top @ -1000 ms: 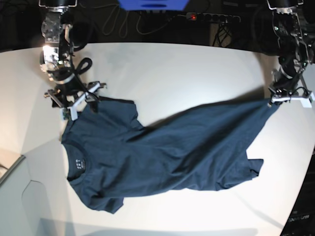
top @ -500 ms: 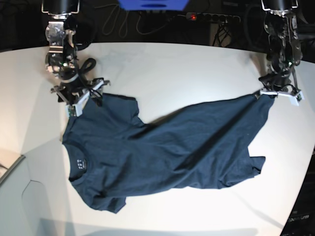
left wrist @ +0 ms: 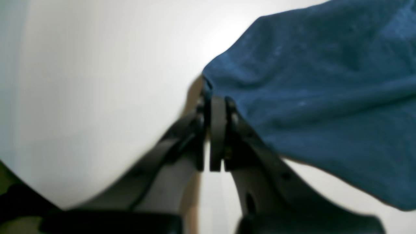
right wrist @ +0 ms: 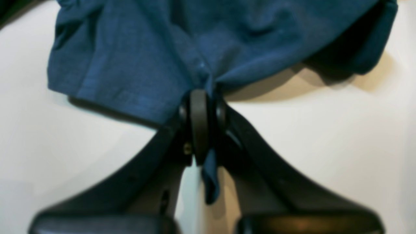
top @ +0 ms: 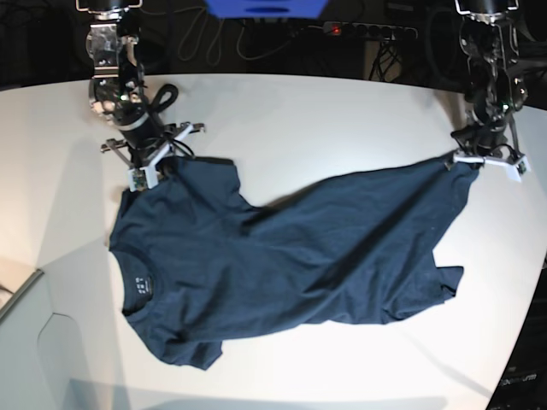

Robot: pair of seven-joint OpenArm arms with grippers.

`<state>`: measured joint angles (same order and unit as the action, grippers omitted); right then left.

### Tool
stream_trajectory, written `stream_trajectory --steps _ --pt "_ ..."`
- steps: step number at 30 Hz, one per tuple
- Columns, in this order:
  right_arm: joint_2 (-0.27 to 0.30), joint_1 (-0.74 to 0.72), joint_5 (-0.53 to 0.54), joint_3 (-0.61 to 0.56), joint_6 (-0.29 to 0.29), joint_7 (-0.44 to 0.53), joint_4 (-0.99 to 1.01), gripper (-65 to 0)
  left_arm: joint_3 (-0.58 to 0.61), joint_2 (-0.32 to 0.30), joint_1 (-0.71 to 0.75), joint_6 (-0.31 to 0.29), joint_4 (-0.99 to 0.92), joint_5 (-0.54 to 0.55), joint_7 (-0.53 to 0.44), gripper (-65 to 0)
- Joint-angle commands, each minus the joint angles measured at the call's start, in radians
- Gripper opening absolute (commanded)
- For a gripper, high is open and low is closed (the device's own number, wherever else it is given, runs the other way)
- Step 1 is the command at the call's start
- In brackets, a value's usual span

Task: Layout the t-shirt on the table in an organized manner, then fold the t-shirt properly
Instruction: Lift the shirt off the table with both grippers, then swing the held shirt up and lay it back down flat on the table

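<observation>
Now both tools, left tool [left wrist: 216, 107] and right tool [right wrist: 199, 100], pinch the t-shirt [top: 282, 256] (clenched).

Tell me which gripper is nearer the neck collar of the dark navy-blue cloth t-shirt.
Right. The right gripper pinches the dark navy-blue cloth t-shirt at the sleeve beside the neck collar. The left gripper clamps the hem corner at the shirt's opposite end.
</observation>
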<state>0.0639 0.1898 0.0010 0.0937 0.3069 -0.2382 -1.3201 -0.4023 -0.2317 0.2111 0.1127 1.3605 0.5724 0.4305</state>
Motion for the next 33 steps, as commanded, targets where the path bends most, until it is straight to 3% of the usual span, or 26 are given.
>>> stream_trajectory --steps 1,5,8,13,18,25,33 --pt "0.021 0.020 -0.002 0.039 -0.001 0.006 -0.040 -65.0 -0.008 -0.015 -0.005 -0.003 0.049 0.002 -0.025 -65.0" --pt "0.017 0.061 -0.002 0.145 -0.001 0.007 -0.184 -65.0 -0.001 -0.018 0.032 -0.003 0.198 0.001 -0.028 -65.0" --pt "-0.020 0.096 -0.002 0.220 -0.001 0.043 -0.316 -65.0 -0.005 -0.018 0.054 -0.003 0.328 -0.005 -0.023 -65.0" --pt "-0.092 0.149 -0.002 0.298 -0.001 0.181 -0.514 -65.0 -0.010 -0.019 0.060 -0.003 0.511 -0.004 -0.022 -65.0" --pt "-0.118 0.150 -0.002 0.305 -0.001 0.325 -0.628 -65.0 -0.001 -0.019 0.003 -0.003 0.610 0.004 -0.022 -65.0" --pt "-0.120 -0.036 -0.002 0.331 -0.007 0.423 -0.678 -65.0 0.016 -0.021 -0.258 -0.001 0.615 0.005 -0.022 -65.0" --pt "-0.186 -0.304 -0.002 0.384 -0.007 0.425 -0.708 -65.0 0.092 -0.105 -0.487 0.005 0.652 0.007 -0.020 -65.0"
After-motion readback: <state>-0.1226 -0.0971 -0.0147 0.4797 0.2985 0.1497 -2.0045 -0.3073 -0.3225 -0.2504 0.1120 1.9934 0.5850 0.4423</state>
